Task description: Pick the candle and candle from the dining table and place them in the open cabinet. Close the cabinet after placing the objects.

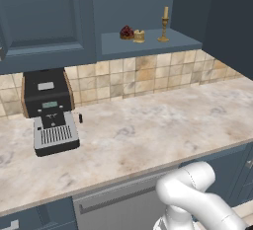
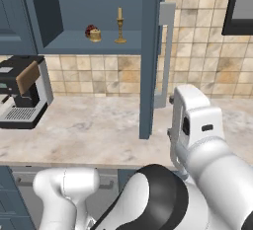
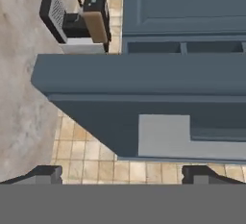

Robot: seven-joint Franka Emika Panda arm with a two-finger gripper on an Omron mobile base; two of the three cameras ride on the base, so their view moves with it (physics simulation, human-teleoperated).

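In the open cabinet (image 1: 148, 46) the thin cream candle on its brass candlestick (image 1: 164, 24) (image 2: 119, 26) stands upright on the shelf. The squat yellow-gold candle (image 1: 139, 36) (image 2: 95, 35) sits just left of it. The cabinet door (image 2: 150, 51) (image 3: 144, 79) stands swung out, edge-on, with its silver bar handle (image 2: 165, 56) (image 3: 163, 136). My gripper (image 3: 122, 175) is open and empty, with the door edge and handle close in front of it. The dining table is out of view.
A small dark red lump (image 1: 126, 32) (image 2: 90, 30) lies beside the squat candle. A black coffee machine (image 1: 49, 110) (image 2: 20, 91) stands at the left of the marbled counter (image 1: 148, 130). A shut cabinet door (image 1: 44, 17) hangs above it.
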